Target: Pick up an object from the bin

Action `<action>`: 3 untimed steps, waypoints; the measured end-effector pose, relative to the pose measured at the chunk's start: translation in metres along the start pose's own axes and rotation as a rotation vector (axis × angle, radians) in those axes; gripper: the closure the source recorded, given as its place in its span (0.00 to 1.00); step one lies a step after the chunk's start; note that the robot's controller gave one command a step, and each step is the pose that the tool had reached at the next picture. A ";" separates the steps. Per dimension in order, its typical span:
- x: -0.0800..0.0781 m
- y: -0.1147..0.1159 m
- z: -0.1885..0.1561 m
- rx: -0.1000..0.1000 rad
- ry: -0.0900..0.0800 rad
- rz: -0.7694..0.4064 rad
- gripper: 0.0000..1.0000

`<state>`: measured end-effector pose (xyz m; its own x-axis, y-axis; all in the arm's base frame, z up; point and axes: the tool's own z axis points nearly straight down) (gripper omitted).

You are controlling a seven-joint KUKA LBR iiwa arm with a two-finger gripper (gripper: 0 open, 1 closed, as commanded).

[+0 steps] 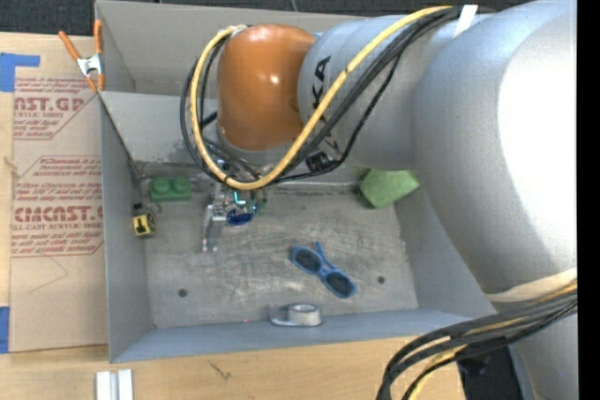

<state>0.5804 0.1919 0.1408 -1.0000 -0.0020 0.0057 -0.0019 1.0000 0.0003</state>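
Observation:
My gripper (223, 213) hangs below the arm's orange cover, low over the bin floor in the left middle of the bin. A small blue bit (241, 216) shows right against it; I cannot tell whether this is a loose thing. A green toy brick (171, 189) lies just to its left by the back wall. Further left, near the left wall, sits a small yellow and black thing (142, 224). Blue sunglasses (323, 269) lie on the floor to the gripper's lower right, apart from it.
A grey tape roll (297, 315) rests at the front wall. A green sponge (386, 186) lies at the back right, partly under the arm. The arm covers the bin's right side and much of the back.

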 end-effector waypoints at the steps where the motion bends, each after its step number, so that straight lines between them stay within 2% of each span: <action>1: -0.008 -0.043 0.029 0.002 -0.005 -0.240 0.00; 2: -0.020 -0.063 0.060 -0.012 -0.041 -0.335 0.00; 3: -0.023 -0.064 0.056 -0.010 -0.052 -0.333 1.00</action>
<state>0.6032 0.1284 0.0842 -0.9433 -0.3287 -0.0472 -0.3292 0.9442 0.0035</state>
